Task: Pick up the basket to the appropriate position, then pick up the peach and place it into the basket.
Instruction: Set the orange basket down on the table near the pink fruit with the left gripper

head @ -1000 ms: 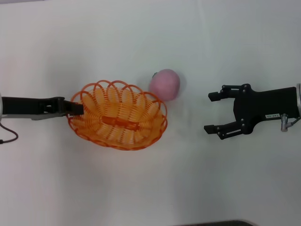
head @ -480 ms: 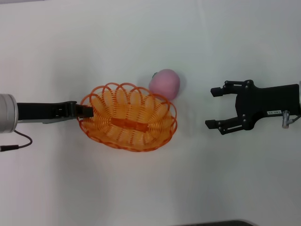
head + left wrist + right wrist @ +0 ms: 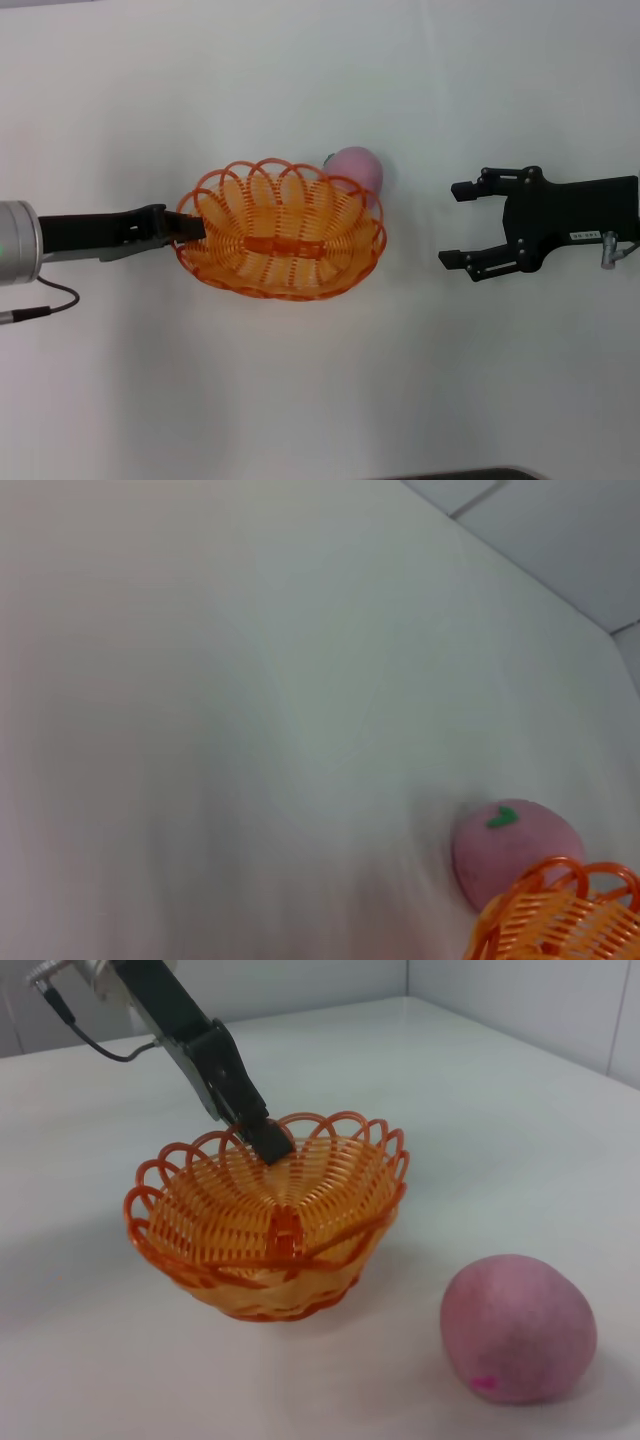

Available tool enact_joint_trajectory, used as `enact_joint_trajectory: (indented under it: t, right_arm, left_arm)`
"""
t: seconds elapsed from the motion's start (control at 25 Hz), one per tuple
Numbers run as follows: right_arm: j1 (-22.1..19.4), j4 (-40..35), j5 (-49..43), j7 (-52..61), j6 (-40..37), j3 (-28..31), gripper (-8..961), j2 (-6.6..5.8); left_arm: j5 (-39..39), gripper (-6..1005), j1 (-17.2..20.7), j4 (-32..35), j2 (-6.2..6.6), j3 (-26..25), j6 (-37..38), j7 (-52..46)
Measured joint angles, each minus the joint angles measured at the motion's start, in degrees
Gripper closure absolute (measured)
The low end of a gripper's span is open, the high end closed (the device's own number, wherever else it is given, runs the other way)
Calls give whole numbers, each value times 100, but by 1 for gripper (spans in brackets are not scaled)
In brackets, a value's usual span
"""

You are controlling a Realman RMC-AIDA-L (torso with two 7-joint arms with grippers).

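The orange basket [image 3: 281, 243] is at the middle of the white table, and my left gripper [image 3: 188, 227] is shut on its left rim. In the right wrist view the basket [image 3: 270, 1226] seems slightly raised on the held side under the left gripper [image 3: 270, 1143]. The pink peach [image 3: 357, 167] lies just behind the basket's far right rim, partly hidden by it. It also shows in the left wrist view [image 3: 512, 855] and the right wrist view [image 3: 517, 1327]. My right gripper [image 3: 459, 224] is open and empty, to the right of basket and peach.
The white table [image 3: 320, 390] spreads all round. A dark edge [image 3: 450, 474] marks its front. A thin cable [image 3: 30, 300] trails from my left arm.
My left gripper has carried the basket to the right, so its rim now overlaps the peach. The right gripper has drifted slightly right and stayed open.
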Motion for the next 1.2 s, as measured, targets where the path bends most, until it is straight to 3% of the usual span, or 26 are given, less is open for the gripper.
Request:
enact_joint_trajectory:
  t: [1.2]
  right_arm:
    - [53, 0, -1, -53, 105, 213, 7, 16]
  left_arm:
    - [-52, 937, 319, 104, 0, 333, -893, -160]
